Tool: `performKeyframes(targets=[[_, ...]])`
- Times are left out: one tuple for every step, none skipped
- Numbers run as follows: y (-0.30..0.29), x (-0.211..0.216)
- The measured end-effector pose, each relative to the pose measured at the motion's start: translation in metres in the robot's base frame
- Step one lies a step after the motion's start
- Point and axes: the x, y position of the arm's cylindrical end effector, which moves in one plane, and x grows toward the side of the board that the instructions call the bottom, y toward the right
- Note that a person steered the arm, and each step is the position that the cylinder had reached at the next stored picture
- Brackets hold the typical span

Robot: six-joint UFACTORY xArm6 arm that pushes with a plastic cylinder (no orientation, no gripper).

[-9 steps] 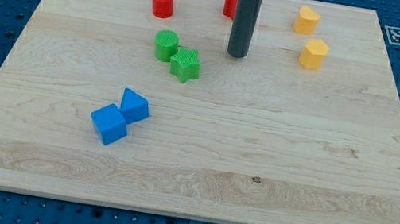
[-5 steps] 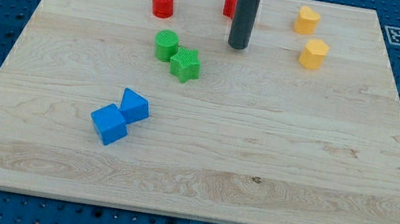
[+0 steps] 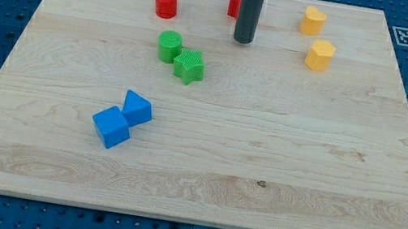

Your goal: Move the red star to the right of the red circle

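The red circle (image 3: pixel 166 2) stands near the view's top, left of centre. The red star (image 3: pixel 235 4) lies to its right at the top edge, mostly hidden behind my dark rod, so its shape is hard to make out. My tip (image 3: pixel 243 41) rests on the board just below and slightly right of the red star, close to it; contact cannot be told.
A green circle (image 3: pixel 169 46) and a green star (image 3: pixel 189 66) sit together below the red circle. Two yellow blocks (image 3: pixel 313 21) (image 3: pixel 320 55) lie at the top right. Two blue blocks (image 3: pixel 137 109) (image 3: pixel 111 127) touch at the lower left. The wooden board (image 3: pixel 263 157) carries all.
My tip has moved up the view toward the red star, by a small step each frame. No block has moved.
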Motion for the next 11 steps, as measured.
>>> performKeyframes(targets=[[0.0, -0.003], [0.0, -0.005], [0.0, -0.008], [0.0, -0.01], [0.0, -0.013], [0.0, -0.015], [0.0, -0.017], [0.0, -0.019], [0.0, -0.023], [0.0, -0.025], [0.0, -0.029]])
